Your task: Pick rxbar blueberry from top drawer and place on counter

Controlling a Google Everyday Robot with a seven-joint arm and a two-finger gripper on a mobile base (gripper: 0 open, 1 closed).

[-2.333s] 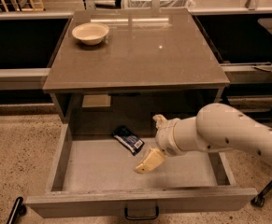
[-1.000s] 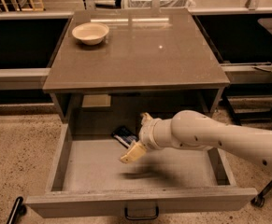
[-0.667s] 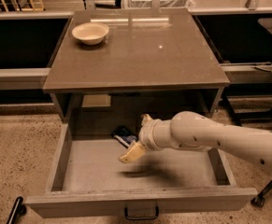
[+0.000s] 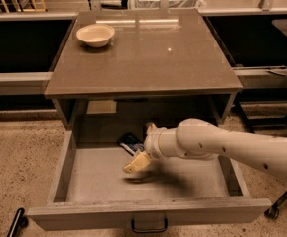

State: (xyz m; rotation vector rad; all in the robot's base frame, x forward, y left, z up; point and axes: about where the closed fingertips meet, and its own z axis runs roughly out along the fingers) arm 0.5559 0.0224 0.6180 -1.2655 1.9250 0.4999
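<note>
In the camera view we find the gripper point(image 4: 144, 146) inside the open top drawer point(image 4: 84, 181), its fingers point(image 4: 137, 163) spread apart and holding nothing. The rxbar blueberry point(image 4: 130, 143) lies on the drawer floor just at the gripper's 11 o'clock, a little beyond the fingertips; we cannot tell whether they touch. The counter point(image 4: 148, 58) above carries a bowl point(image 4: 95, 34) at its 11 o'clock corner.

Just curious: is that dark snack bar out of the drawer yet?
No. The rxbar blueberry lies inside the top drawer; the tool is right by it.
</note>
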